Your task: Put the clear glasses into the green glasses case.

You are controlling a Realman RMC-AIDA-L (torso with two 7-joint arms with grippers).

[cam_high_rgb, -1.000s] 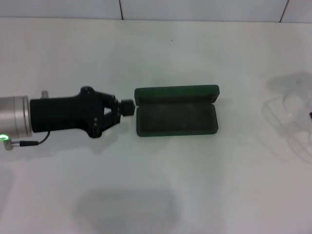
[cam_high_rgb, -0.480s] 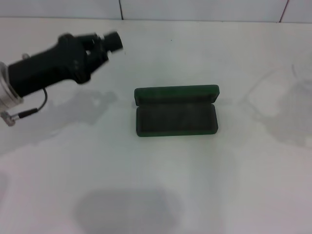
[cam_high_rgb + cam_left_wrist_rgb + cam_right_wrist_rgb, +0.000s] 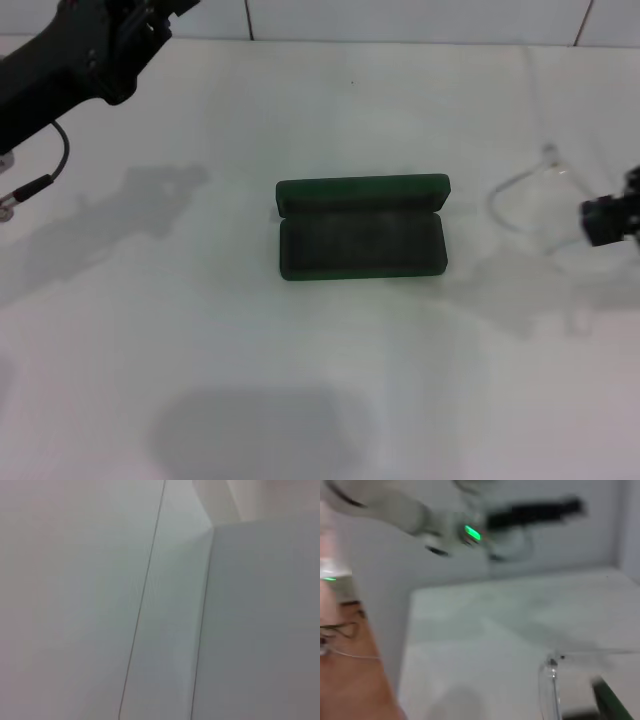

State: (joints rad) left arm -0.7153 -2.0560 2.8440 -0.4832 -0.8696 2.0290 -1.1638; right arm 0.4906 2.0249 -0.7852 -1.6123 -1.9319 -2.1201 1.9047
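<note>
The green glasses case (image 3: 360,230) lies open in the middle of the white table, lid toward the far side, with its dark lining bare. Its edge shows as a green strip (image 3: 611,701) in the right wrist view. The clear glasses (image 3: 520,205) hang tilted just right of the case, off the table. My right gripper (image 3: 603,220) is shut on their right end at the frame's edge. One clear arm (image 3: 547,687) shows close in the right wrist view. My left gripper (image 3: 135,20) is raised at the far left, well away from the case.
The white table (image 3: 320,380) spreads wide around the case. A tiled wall (image 3: 400,20) bounds its far side. The left wrist view shows only a wall corner (image 3: 205,605). The left arm (image 3: 530,512) shows far off in the right wrist view.
The left gripper left the case's left end and rose to the far left corner. The glasses came off the table at the right and moved toward the case with the right gripper.
</note>
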